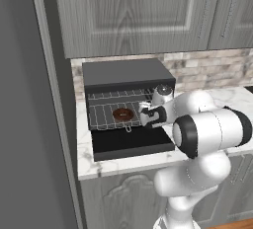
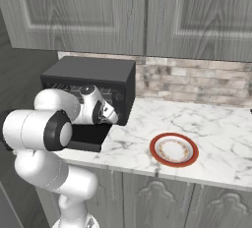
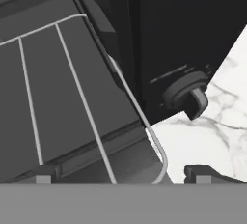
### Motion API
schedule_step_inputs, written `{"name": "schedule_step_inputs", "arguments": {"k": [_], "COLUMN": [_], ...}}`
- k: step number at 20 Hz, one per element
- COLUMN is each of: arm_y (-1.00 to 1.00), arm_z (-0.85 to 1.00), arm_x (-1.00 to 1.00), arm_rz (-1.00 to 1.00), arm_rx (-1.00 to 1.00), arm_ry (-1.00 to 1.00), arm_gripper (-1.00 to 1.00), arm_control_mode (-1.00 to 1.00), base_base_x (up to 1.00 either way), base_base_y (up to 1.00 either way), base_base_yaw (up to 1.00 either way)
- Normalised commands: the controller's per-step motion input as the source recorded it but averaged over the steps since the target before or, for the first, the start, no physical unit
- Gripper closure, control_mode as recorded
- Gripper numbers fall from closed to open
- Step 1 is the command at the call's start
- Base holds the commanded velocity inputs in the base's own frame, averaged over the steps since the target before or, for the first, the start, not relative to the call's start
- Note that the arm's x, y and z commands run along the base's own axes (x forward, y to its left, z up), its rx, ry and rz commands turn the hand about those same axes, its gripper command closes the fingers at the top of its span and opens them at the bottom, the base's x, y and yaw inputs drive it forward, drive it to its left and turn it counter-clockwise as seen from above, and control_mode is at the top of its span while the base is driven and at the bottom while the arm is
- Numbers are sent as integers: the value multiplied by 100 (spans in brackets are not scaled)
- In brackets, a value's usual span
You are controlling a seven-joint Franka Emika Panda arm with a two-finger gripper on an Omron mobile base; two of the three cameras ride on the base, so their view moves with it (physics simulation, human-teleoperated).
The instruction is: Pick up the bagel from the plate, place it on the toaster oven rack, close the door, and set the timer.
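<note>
So the bagel (image 1: 123, 114) is on the rack (image 1: 106, 116) and the plate (image 2: 173, 150) sits bare. Gripper (image 1: 144, 114) is spread wide with nothing in it, door (image 1: 132, 143) is hanging open, timer probably not set yet

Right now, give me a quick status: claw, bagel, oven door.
Claw open, empty, just right of the bagel. Bagel sits on the toaster oven rack. Door down, not yet closed. Plate empty.

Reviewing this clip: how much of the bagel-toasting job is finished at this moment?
Done: the dark reddish-brown bagel lies on the silvery wire toaster oven rack, and the round white red-rimmed plate is bare. In hand: nothing; the open two-finger gripper sits just right of the bagel, apart from it. Left: the flat black door is folded down open, and the timer knob awaits setting.
</note>
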Motion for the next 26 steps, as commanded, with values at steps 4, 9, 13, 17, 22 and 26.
{"name": "schedule_step_inputs", "arguments": {"k": [4, 9, 13, 17, 22, 26], "arm_y": [0, -1, -16, -25, -23, -14], "arm_z": [0, -5, 37, 94, 100, 54], "arm_x": [18, -13, -47, -36, -18, 0], "arm_rz": [-1, -3, -3, -3, -1, 0], "arm_rx": [0, 0, 1, 6, 11, 14], "arm_ry": [-21, -16, -2, -1, 0, 21], "arm_gripper": [-100, -100, -100, -100, -100, -100], "arm_control_mode": [-100, -100, -100, -100, -100, -100], "base_base_x": [0, 0, 0, 0, 0, 0], "base_base_y": [0, 0, 0, 0, 0, 0], "base_base_yaw": [0, 0, 0, 0, 0, 0]}}
